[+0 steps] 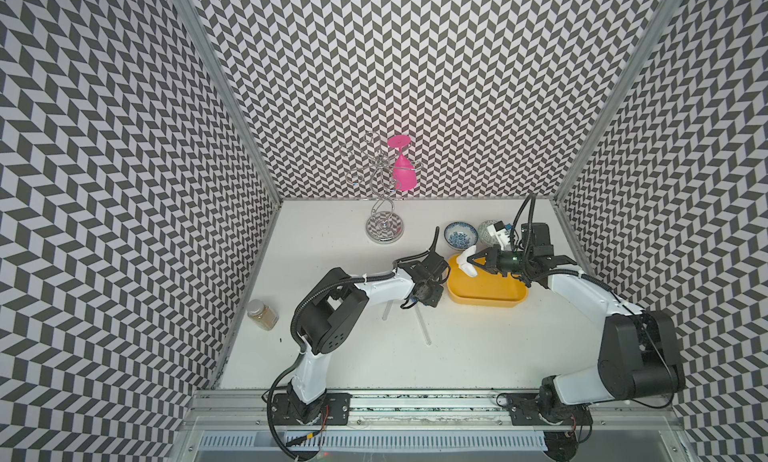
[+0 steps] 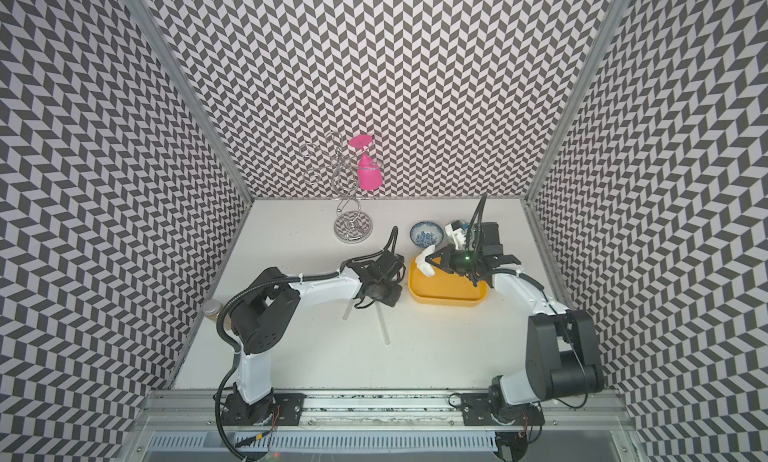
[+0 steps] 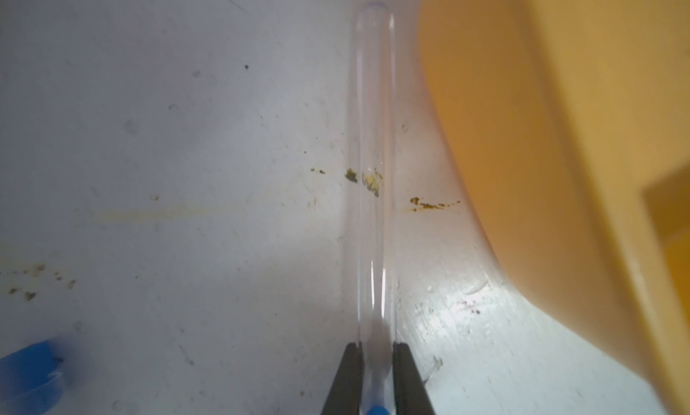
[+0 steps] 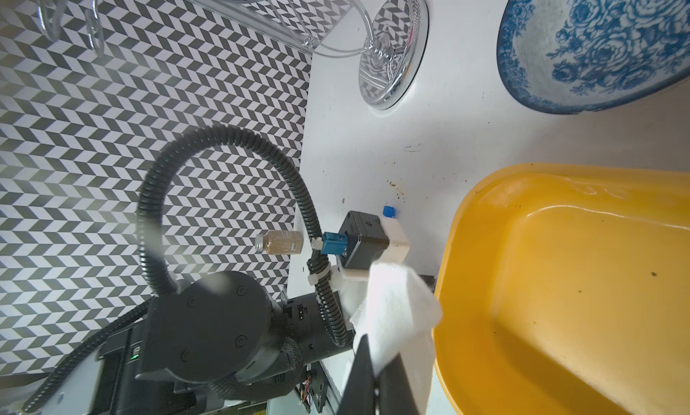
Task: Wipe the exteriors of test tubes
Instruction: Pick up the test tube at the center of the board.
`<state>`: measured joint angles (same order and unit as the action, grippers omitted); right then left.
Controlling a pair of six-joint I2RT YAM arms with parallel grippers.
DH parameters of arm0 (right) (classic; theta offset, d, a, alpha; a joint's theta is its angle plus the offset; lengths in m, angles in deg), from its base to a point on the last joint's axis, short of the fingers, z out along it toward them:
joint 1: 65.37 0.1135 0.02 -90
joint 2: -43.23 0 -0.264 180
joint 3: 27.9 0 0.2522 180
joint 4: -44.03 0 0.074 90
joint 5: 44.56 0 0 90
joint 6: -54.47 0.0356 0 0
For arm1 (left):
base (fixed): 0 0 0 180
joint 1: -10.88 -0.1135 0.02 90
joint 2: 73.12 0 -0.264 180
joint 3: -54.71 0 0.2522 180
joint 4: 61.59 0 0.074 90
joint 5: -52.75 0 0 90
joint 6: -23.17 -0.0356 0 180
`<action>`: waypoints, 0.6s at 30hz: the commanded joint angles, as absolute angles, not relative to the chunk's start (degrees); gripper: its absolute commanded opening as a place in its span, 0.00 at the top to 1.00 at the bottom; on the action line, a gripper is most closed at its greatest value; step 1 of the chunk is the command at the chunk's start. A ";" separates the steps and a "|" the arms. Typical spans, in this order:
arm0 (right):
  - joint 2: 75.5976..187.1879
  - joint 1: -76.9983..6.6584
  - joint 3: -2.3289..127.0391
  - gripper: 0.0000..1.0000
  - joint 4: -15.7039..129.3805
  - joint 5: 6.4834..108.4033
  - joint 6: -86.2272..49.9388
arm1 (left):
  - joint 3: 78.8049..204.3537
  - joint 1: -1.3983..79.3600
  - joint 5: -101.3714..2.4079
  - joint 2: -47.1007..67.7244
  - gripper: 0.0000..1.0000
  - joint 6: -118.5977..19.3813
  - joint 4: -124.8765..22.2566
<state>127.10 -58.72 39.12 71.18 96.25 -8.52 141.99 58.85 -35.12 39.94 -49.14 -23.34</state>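
Left of tray, test tubes on table; bowl behind tray.

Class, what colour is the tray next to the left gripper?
Yellow; the tray shows best in the right wrist view.

Three walls close the space in at the back and on both sides, all papered in one black-and-white chevron pattern. Bare metal posts run along the two back corners where the walls meet. The counter is plain white and evenly lit, without hard shadows. Close up in the left wrist view it shows scuffs, yellow-brown stains and a bright glossy patch. A metal rail edges its front, with a white slotted strip below.
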 commanded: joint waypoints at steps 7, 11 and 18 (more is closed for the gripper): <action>126.52 -58.96 40.17 1.00 67.13 96.46 -7.32 | 143.35 56.80 -35.36 30.69 0.89 -49.20 -15.45; 127.25 -58.96 41.11 1.00 66.23 96.95 -6.74 | 145.48 57.40 -36.11 27.53 0.89 -50.78 -13.85; 125.55 -61.74 43.08 1.00 65.61 96.67 -5.87 | 150.16 59.37 -36.37 28.50 0.88 -52.82 -12.32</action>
<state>127.13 -59.77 41.17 69.10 96.53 -6.75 147.94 58.10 -35.80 27.37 -51.10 -14.31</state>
